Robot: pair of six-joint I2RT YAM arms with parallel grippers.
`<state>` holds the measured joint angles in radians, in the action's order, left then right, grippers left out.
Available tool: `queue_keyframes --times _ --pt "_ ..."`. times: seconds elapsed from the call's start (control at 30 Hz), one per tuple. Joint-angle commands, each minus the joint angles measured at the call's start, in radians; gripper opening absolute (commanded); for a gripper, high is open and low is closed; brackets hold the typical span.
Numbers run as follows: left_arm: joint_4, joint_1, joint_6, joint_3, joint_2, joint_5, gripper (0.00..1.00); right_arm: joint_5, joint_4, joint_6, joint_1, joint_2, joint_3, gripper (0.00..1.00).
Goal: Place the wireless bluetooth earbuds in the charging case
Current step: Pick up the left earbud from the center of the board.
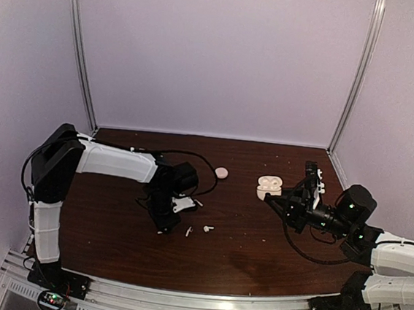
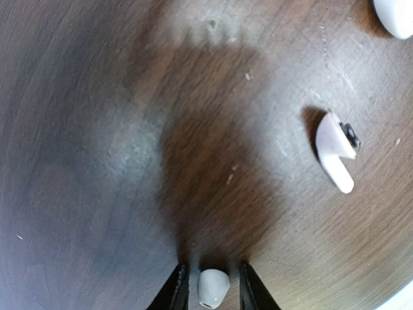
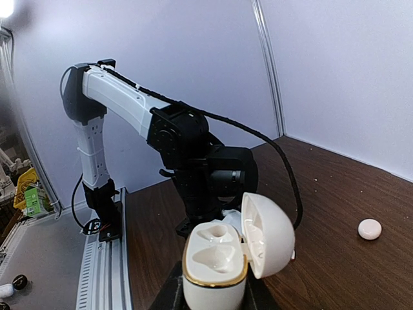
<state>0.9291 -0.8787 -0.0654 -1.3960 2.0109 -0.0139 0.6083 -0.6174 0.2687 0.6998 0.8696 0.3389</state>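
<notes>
Left wrist view shows one whitish earbud (image 2: 213, 286) lying on the table (image 2: 97, 161) between the fingers of the left gripper (image 2: 213, 296), which stand apart on either side with only thin dark gaps; I judge the step in hand to be picking up this bud, the grip not yet made; a second stemmed earbud (image 2: 335, 155) lies well off to the side. The right gripper (image 3: 213, 298) is clamped on the charging case (image 3: 216, 261), upright, its lid (image 3: 268, 236) swung open and both wells bare; the next move calls for pinching the bud squarely without flicking it, then lifting it toward a well
</notes>
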Motion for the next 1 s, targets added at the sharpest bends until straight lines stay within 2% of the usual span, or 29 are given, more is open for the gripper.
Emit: queue_keyframes --times 0.0,0.53,0.97 --pt "0.034 -0.005 -0.007 0.002 -0.001 -0.018 0.31 -0.003 -0.014 -0.002 -0.005 -0.015 0.000 0.00" --pt "-0.024 -0.005 -0.005 0.006 -0.043 -0.026 0.16 -0.007 -0.016 -0.013 -0.004 -0.016 0.003 0.00" --pt "-0.406 0.013 -0.036 0.122 -0.339 -0.001 0.13 0.019 -0.216 -0.079 0.010 0.060 -0.021 0.00"
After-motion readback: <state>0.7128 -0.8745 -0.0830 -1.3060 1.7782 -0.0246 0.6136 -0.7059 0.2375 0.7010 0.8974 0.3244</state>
